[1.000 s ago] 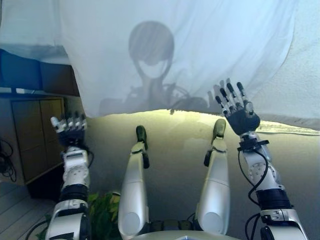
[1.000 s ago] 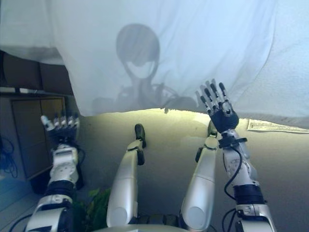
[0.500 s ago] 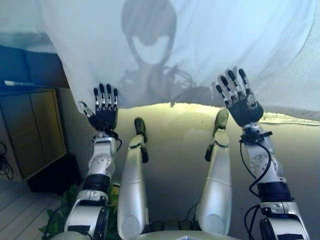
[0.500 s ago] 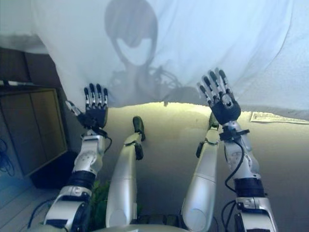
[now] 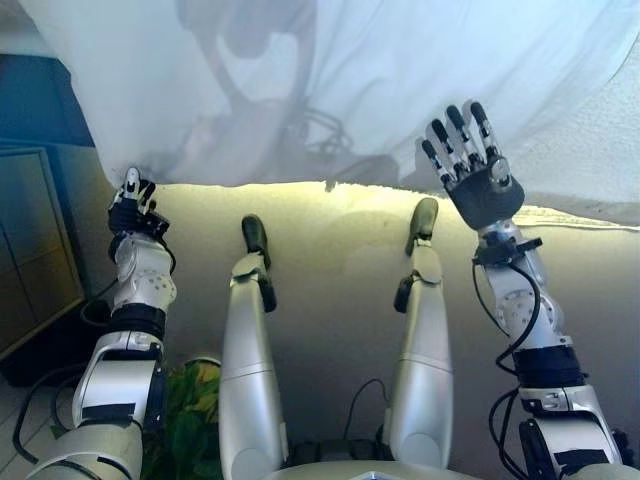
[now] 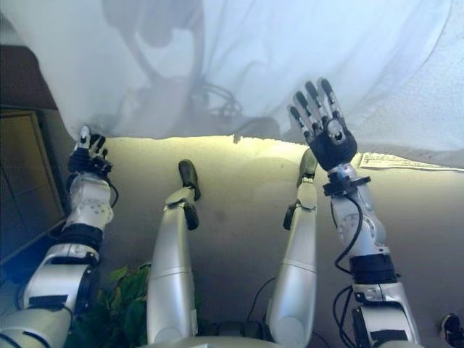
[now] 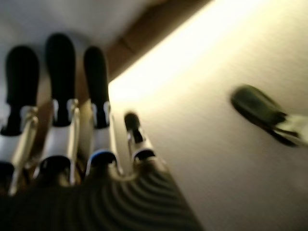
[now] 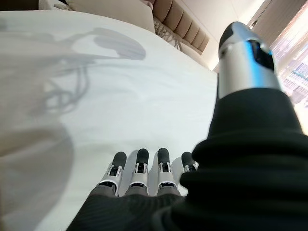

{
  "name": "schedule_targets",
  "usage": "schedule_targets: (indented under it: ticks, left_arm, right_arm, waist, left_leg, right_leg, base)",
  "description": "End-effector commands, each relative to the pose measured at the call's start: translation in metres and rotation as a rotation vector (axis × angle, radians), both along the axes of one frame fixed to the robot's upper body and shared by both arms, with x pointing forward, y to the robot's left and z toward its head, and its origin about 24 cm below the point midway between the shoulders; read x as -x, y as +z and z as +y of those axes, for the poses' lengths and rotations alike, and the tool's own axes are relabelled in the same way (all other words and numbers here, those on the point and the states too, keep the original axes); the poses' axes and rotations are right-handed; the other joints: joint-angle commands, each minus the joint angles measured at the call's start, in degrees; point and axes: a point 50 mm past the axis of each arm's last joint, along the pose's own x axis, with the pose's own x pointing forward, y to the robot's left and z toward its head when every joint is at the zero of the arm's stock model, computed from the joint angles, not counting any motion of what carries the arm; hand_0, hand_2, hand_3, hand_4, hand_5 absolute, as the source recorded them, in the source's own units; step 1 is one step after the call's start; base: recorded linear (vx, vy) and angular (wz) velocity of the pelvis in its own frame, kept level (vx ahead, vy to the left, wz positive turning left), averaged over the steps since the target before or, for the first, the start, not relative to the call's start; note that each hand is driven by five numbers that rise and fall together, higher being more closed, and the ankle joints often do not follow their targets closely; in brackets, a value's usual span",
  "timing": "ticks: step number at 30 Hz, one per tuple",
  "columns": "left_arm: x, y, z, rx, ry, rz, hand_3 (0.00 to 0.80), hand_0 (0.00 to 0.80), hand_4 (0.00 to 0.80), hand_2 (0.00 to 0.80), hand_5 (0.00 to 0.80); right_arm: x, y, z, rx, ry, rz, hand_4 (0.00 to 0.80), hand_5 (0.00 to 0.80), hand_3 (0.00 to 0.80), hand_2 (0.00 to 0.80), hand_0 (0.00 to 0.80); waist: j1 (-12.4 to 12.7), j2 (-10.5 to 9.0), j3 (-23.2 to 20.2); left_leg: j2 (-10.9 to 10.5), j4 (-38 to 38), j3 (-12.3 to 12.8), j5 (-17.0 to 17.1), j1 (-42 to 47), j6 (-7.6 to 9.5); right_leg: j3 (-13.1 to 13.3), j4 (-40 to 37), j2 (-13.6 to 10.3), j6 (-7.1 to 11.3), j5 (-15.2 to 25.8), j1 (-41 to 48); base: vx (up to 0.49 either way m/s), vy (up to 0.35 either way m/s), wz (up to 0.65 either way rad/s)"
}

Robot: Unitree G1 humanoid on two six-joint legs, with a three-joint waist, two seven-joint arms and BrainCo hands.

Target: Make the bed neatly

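White sheet [image 5: 400,90] lies just ahead of both hands, neither gripping: right hand [image 5: 468,165] splayed flat, left hand [image 5: 132,200] straight-fingered at the hem, so a sloppy push probably bunches it.

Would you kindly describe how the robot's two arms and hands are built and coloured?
Both arms are silver-grey shells with black bands at the joints. The left hand and right hand have silver fingers with dark tips, and a dark ribbed cover over hand and wrist. Thin black cables loop along each forearm.
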Motion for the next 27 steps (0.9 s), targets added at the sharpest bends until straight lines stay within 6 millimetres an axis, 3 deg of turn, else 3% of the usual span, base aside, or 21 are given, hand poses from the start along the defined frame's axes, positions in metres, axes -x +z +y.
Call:
schedule_targets:
  ticks: [1,4,5,6,9,13,17,19,23,27]
  left_arm:
    - [0.018,0.003,0.041,0.147,0.127,0.015,0.000,0.000,0.000,0.000,0.000]
    - [0.031,-0.017,0.045,0.297,0.165,0.076,0.000,0.000,0.000,0.000,0.000]
    - [0.035,-0.023,0.045,0.336,0.172,0.088,0.000,0.000,0.000,0.000,0.000]
    - [0.042,-0.033,0.045,0.393,0.193,0.121,0.000,0.000,0.000,0.000,0.000]
    - [0.056,-0.048,0.048,0.464,0.227,0.186,0.000,0.000,0.000,0.000,0.000]
    - [0.071,-0.055,0.058,0.430,0.275,0.242,0.000,0.000,0.000,0.000,0.000]
    - [0.094,-0.052,0.082,0.405,0.347,0.264,0.000,0.000,0.000,0.000,0.000]
    - [0.100,-0.051,0.090,0.393,0.372,0.198,0.000,0.000,0.000,0.000,0.000]
    - [0.097,-0.042,0.093,0.378,0.373,-0.033,0.000,0.000,0.000,0.000,0.000]
    - [0.090,-0.047,0.064,0.300,0.288,-0.260,0.000,0.000,0.000,0.000,0.000]
  right_arm:
    - [0.012,0.025,-0.010,0.006,-0.005,-0.110,0.000,0.000,0.000,0.000,0.000]
    - [0.012,0.030,-0.013,0.028,-0.010,-0.110,0.000,0.000,0.000,0.000,0.000]
    - [0.013,0.032,-0.013,0.035,-0.011,-0.114,0.000,0.000,0.000,0.000,0.000]
    - [0.013,0.031,-0.014,0.047,-0.014,-0.113,0.000,0.000,0.000,0.000,0.000]
    - [0.015,0.034,-0.018,0.063,-0.021,-0.116,0.000,0.000,0.000,0.000,0.000]
    - [0.018,0.034,-0.024,0.071,-0.032,-0.118,0.000,0.000,0.000,0.000,0.000]
    - [0.024,0.026,-0.028,0.057,-0.029,-0.125,0.000,0.000,0.000,0.000,0.000]
    - [0.028,0.024,-0.026,0.040,-0.022,-0.124,0.000,0.000,0.000,0.000,0.000]
    - [0.036,0.007,-0.021,0.011,-0.029,-0.099,0.000,0.000,0.000,0.000,0.000]
    - [0.044,-0.022,-0.020,-0.030,-0.115,-0.043,0.000,0.000,0.000,0.000,0.000]
  waist:
    - [0.88,-0.49,0.51]
    - [0.52,0.38,0.51]
    - [0.31,0.59,0.51]
    - [0.43,1.06,0.51]
    - [0.53,1.57,0.51]
    - [1.04,2.05,0.51]
    - [1.75,2.01,0.51]
    - [1.80,1.95,0.51]
    - [2.23,2.06,0.51]
    - [3.55,1.88,0.51]
  left_leg:
    - [-2.10,-4.71,-0.07,7.54,0.37,0.27]
    - [-1.99,-5.87,0.15,8.12,1.72,-0.01]
    - [-2.27,-6.61,0.55,9.83,1.09,0.31]
    - [-2.09,-6.92,0.28,8.69,2.60,-0.15]
    - [-2.06,-7.94,0.34,9.64,3.36,-0.30]
    - [-1.78,-9.25,0.49,10.45,4.65,-0.33]
    - [-1.22,-10.29,0.32,10.80,6.72,-0.38]
    - [-1.21,-11.33,0.71,12.35,7.43,0.05]
    - [-0.95,-12.88,0.89,12.03,11.62,0.43]
    - [-1.23,-15.31,0.70,11.18,17.91,1.16]
  right_leg:
    - [-3.13,4.31,1.91,-4.86,-1.18,0.42]
    - [-2.82,3.65,1.62,-4.72,-1.13,0.84]
    - [-3.06,2.98,1.21,-5.20,0.37,-0.01]
    - [-2.57,3.23,1.40,-4.67,-1.09,1.07]
    - [-2.57,2.66,0.97,-4.57,-0.87,1.58]
    - [-3.09,2.08,0.67,-4.48,-1.16,2.82]
    - [-4.24,1.16,0.23,-4.26,-1.12,5.44]
    - [-5.06,0.21,-0.18,-4.65,0.26,6.19]
    - [-5.98,-1.07,-0.79,-4.49,0.10,10.14]
    - [-7.68,-3.24,-1.43,-4.18,-0.12,16.66]
  base:
    - [-0.008,0.066,-0.02]
    - [-0.038,0.094,-0.06]
    - [-0.016,0.105,-0.08]
    - [-0.027,0.088,-0.09]
    - [-0.003,0.051,-0.09]
    - [-0.021,-0.001,0.01]
    - [-0.023,-0.065,0.02]
    - [-0.096,-0.075,0.04]
    - [-0.027,-0.133,0.05]
    - [-0.017,-0.224,0.10]
